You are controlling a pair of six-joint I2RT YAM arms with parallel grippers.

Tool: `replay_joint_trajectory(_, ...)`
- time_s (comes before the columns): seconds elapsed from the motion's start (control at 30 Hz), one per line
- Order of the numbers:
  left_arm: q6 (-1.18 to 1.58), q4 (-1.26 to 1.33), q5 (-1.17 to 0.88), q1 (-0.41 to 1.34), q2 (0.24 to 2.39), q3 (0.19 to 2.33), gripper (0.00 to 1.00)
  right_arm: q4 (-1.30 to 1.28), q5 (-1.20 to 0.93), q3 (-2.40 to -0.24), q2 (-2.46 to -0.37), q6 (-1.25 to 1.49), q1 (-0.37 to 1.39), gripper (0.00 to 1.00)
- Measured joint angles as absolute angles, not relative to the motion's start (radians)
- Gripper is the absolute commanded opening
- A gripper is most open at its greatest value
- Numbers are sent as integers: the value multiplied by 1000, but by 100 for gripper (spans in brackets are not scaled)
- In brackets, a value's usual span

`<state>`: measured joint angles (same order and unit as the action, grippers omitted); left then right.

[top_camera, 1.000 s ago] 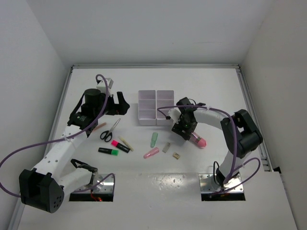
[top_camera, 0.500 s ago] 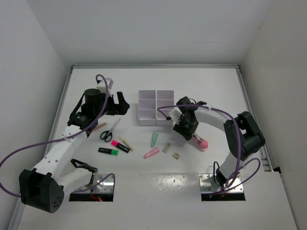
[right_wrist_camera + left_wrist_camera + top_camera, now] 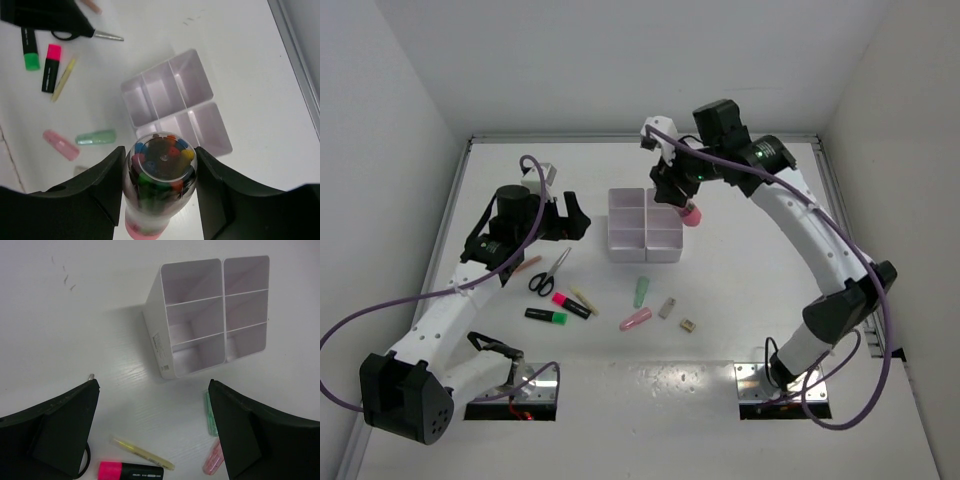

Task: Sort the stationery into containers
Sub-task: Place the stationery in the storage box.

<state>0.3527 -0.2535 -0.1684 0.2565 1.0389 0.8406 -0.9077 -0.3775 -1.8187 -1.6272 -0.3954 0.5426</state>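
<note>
My right gripper [image 3: 678,197] is shut on a clear tube of coloured pieces with a pink end [image 3: 691,213], held in the air over the right side of the white six-compartment tray [image 3: 642,253]. In the right wrist view the tube [image 3: 161,172] sits between my jaws above the tray [image 3: 175,107]. My left gripper [image 3: 572,215] is open and empty, left of the tray, above the scissors [image 3: 550,272]. A pink highlighter [image 3: 571,304], green highlighter [image 3: 546,316], yellow stick [image 3: 583,297], green piece [image 3: 641,291], pink piece [image 3: 635,319] and two small erasers [image 3: 667,308] lie in front of the tray.
A peach stick [image 3: 527,264] lies left of the scissors, partly under the left arm. The tray's compartments [image 3: 165,347] look empty in the left wrist view. White walls close in the table at the back and both sides.
My right arm has risen from the table right of the erasers and swung back with the tube to above the tray. The left arm has not moved.
</note>
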Motion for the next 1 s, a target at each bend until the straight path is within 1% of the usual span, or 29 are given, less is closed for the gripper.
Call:
replay_joint_trajectory(0.07,353,-253,-168,257,1039,841,97,-867,-378,-1830,-1671,-381,551,0)
replay_joint_trajectory(0.13,353,-253,-168,257,1038,841,97,-779,-374,-1776,-1694,-363,553,0)
replay_joint_trajectory(0.2,353,-252,-168,257,1037,841,97,-637,-362,-1654,-1688,-340,552,0)
replay_joint_trajectory(0.3,353,-252,-167,257,1035,841,97,-374,-308,-1413,-1642,-311,552,0)
replay_joint_trajectory(0.37,353,-252,-168,257,1034,841,97,-288,-278,-1332,-1631,-299,552,0)
replay_joint_trajectory(0.53,353,-251,-167,257,1032,841,97,-88,-255,-1326,-1636,-262,538,0)
replay_joint_trajectory(0.67,353,-251,-168,257,1032,841,97,45,-302,-1289,-1623,-270,531,0)
replay_joint_trajectory(0.83,352,-250,-168,257,1032,841,97,114,-367,-1243,-1621,-328,530,0)
replay_joint_trajectory(1.0,352,-249,-168,257,1032,841,97,190,-370,-1229,-1636,-400,525,0)
